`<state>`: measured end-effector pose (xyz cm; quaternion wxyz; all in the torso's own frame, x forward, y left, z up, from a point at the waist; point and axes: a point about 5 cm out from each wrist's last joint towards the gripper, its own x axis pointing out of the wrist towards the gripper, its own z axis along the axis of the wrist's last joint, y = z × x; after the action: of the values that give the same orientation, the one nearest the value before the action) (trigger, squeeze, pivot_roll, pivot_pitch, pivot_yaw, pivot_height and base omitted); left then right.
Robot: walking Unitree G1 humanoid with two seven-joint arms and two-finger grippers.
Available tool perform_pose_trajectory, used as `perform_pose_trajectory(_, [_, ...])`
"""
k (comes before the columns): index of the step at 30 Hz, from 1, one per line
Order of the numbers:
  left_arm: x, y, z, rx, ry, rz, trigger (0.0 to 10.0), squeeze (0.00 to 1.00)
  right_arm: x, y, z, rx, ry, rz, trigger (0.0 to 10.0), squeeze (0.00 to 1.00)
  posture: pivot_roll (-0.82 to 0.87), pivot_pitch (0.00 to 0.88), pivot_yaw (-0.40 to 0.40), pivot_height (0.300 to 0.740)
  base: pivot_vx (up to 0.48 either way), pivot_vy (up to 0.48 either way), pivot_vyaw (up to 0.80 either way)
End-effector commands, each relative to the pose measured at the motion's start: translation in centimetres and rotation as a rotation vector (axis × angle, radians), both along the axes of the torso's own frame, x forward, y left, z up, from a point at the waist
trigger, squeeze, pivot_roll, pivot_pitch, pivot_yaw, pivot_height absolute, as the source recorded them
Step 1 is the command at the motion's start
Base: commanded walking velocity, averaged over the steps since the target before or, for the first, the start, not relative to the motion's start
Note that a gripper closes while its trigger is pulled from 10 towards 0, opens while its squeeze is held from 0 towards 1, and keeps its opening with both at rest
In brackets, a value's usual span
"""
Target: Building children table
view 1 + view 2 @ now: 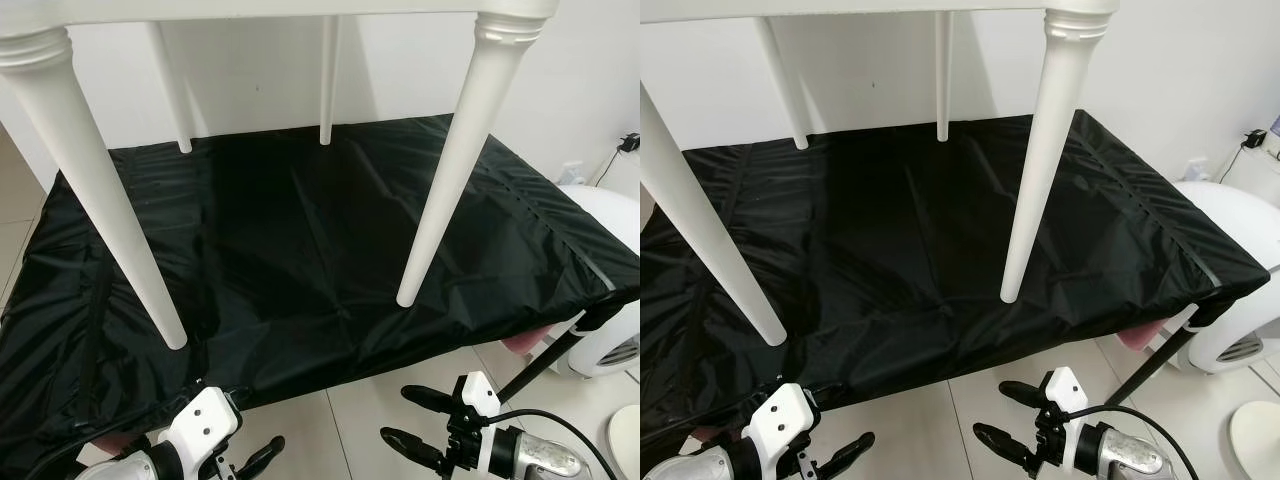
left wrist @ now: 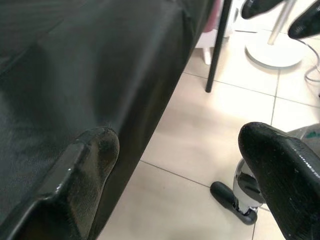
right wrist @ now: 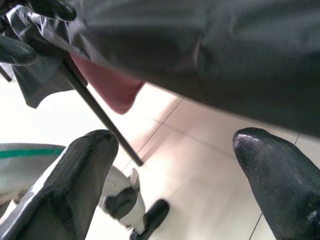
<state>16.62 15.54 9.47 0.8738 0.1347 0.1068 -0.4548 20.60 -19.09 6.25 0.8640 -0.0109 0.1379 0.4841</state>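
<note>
White children's table [image 1: 440, 170] stands upright on a low platform covered with black sheet [image 1: 300, 250]. Four tapered white legs visible: near left leg [image 1: 95, 190] and near right leg [image 1: 450, 160] planted on the sheet toward the front, two far legs [image 1: 325, 80] at the back near the white wall [image 1: 560, 90]. Near legs slant inward toward the bottom. Tabletop edge runs along the upper border, mostly cut off.

Sheet is wrinkled, hangs over the platform's front edge. A black metal support leg [image 1: 545, 365] angles down from the platform's front right corner to the beige tiled floor [image 1: 350, 420]. Something pink shows under that corner. White rounded appliance [image 1: 610, 290] sits on the floor to the right of the platform, just beside it.

Left gripper [image 1: 245, 462] low in front of the platform's front edge, over the floor, fingers spread apart, nothing between them. In the left wrist view one finger [image 2: 82, 175] lies against the backdrop of the hanging sheet; contact cannot be told. Right gripper [image 1: 418, 422] also low, over the tiles in front of the platform, fingers wide apart, holding nothing. Right wrist view looks up under the sheet's edge, past fingertips [image 3: 277, 170], to the black support leg and pink patch.

Both grippers well apart from the table legs.
</note>
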Motion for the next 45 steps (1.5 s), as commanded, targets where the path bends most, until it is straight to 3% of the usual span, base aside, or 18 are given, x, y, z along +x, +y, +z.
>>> perform_pose_trajectory(1, [-0.8, 0.2, -0.3, -0.004, 0.051, -0.094, 10.0, 0.0, -0.3, -0.2, -0.8, -0.025, 0.034, 0.007, 10.0, 0.0, -0.03, 0.1, 0.013, 0.74, 0.0, 0.0, 0.0])
perform_pose_trajectory(13, [-3.0, 2.2, -4.4, 0.008, 0.221, 0.012, 10.0, 0.0, 0.5, -1.6, -4.3, -0.076, 0.146, -0.082, 10.0, 0.0, 0.0, 0.099, -0.009, 0.74, 0.0, 0.0, 0.0])
perform_pose_trajectory(16, [-3.2, 3.1, -5.9, 0.0, 0.277, 0.078, 10.0, 0.0, 0.6, -2.0, -5.5, -0.1, 0.177, -0.141, 10.0, 0.0, 0.0, 0.096, -0.014, 0.74, 0.0, 0.0, 0.0])
perform_pose_trajectory(18, [-3.3, 3.8, -7.5, 0.029, 0.311, 0.124, 10.0, 0.0, 1.1, -2.5, -6.6, -0.134, 0.2, -0.249, 10.0, 0.0, 0.01, 0.092, -0.018, 0.74, 0.0, 0.0, 0.0])
perform_pose_trajectory(26, [-3.4, 4.8, -10.9, 0.085, 0.389, 0.237, 10.0, 0.0, 0.7, -3.7, -9.1, -0.204, 0.295, -0.458, 10.0, 0.0, 0.01, 0.085, -0.02, 0.74, 0.0, 0.0, 0.0])
perform_pose_trajectory(29, [-3.5, 5.1, -11.5, 0.083, 0.414, 0.268, 10.0, 0.0, 0.5, -3.8, -9.5, -0.218, 0.315, -0.485, 10.0, 0.0, 0.01, 0.083, -0.015, 0.74, 0.0, 0.0, 0.0])
perform_pose_trajectory(32, [-3.1, 5.6, -13.1, 0.091, 0.445, 0.344, 10.0, 0.0, -0.4, -4.1, -10.8, -0.256, 0.368, -0.564, 10.0, 0.0, 0.0, 0.083, -0.013, 0.74, 0.0, 0.0, 0.0])
perform_pose_trajectory(37, [-2.4, 5.4, -13.7, 0.093, 0.426, 0.382, 10.0, 0.0, -0.6, -4.2, -11.3, -0.264, 0.385, -0.635, 10.0, 0.0, 0.0, 0.085, -0.009, 0.74, 0.0, 0.0, 0.0])
perform_pose_trajectory(45, [-0.1, 4.9, -15.0, 0.154, 0.419, 0.552, 10.0, 0.0, -1.4, -4.0, -12.4, -0.313, 0.447, -0.769, 10.0, 0.0, -0.01, 0.081, -0.005, 0.74, 0.0, 0.0, 0.0])
